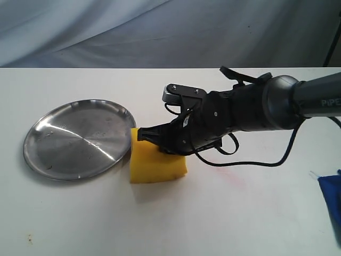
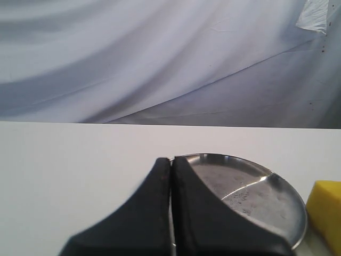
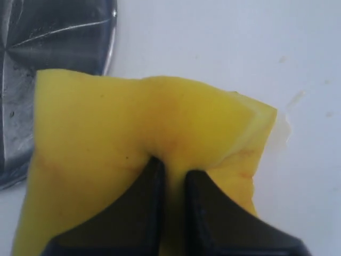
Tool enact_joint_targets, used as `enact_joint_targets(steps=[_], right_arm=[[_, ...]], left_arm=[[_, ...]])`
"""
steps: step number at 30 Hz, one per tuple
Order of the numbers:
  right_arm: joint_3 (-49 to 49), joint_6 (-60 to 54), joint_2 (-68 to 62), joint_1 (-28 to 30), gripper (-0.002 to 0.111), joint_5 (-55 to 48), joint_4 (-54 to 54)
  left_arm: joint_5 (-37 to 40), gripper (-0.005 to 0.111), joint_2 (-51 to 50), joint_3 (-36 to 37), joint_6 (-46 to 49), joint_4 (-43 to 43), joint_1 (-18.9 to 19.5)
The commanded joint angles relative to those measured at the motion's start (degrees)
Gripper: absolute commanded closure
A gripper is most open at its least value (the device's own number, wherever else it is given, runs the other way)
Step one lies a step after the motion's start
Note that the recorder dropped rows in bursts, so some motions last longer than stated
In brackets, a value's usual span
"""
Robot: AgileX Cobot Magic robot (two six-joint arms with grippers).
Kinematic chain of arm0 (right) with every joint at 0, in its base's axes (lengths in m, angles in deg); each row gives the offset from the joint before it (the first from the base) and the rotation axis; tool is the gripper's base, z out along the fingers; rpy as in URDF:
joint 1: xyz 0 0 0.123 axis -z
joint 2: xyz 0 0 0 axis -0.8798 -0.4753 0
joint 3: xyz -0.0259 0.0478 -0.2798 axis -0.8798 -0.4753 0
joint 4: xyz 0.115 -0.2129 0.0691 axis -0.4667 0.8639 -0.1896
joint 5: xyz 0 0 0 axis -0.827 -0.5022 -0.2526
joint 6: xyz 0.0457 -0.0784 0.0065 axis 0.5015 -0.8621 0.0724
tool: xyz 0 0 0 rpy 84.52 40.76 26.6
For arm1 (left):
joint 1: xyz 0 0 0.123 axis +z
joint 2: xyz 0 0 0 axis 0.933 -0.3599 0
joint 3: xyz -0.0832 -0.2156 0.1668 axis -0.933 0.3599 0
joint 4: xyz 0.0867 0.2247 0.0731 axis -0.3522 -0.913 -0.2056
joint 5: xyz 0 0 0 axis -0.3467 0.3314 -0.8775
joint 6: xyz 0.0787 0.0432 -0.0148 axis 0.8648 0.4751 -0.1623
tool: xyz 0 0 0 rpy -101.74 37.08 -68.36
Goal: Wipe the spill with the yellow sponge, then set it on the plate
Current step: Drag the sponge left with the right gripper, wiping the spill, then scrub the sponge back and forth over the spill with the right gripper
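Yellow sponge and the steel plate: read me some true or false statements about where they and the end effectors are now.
The right end effector is shut on the yellow sponge. True.
The yellow sponge lies in the stainless-steel plate. False: it is on the white table beside the plate.
The left end effector is open. False: its jaws are shut together, empty.
A blue cloth lies at the exterior view's right edge. True.
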Motion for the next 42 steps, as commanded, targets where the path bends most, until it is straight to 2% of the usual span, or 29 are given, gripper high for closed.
enact_joint_targets(steps=[1, 9, 13, 18, 27, 29, 33, 37, 42], right_arm=[[0.27, -0.90, -0.13, -1.75, 0.108, -3.83, -0.03], [-5.78, -1.58, 1.62, -2.88, 0.108, -3.98, 0.09], [-11.92, -1.58, 5.23, -2.65, 0.108, 0.31, 0.12], [-17.03, -0.65, 10.42, 0.54, 0.108, 4.66, -0.04], [-17.03, 0.05, 11.04, 8.92, 0.108, 6.56, 1.11], [-15.79, 0.05, 10.08, 10.62, 0.108, 6.80, 1.11], [-5.74, -0.42, 3.84, 10.24, 0.108, -2.24, 1.26], [4.01, -2.17, -1.44, 5.76, 0.108, -11.03, 1.55], [4.96, -3.02, -1.30, 0.00, 0.108, -13.70, 1.18]], left_arm=[[-0.23, 0.105, 0.09, 0.25, -0.16, -0.04, -0.05], [-0.23, 0.105, 0.09, 0.25, -0.16, -0.04, -0.05], [-0.23, 0.105, 0.09, 0.25, -0.16, -0.04, -0.05], [-0.23, 0.105, 0.09, 0.25, -0.16, -0.04, -0.05], [-0.23, 0.105, 0.09, 0.25, -0.05, -0.04, -0.05], [-0.23, 0.105, 0.09, 0.25, -0.16, -0.04, -0.05], [-0.23, 0.105, 0.09, 0.25, -0.16, -0.04, -0.05], [-0.23, 0.105, 0.09, 0.25, -0.04, -0.04, -0.05], [-0.23, 0.105, 0.09, 0.25, -0.04, -0.04, -0.05]])
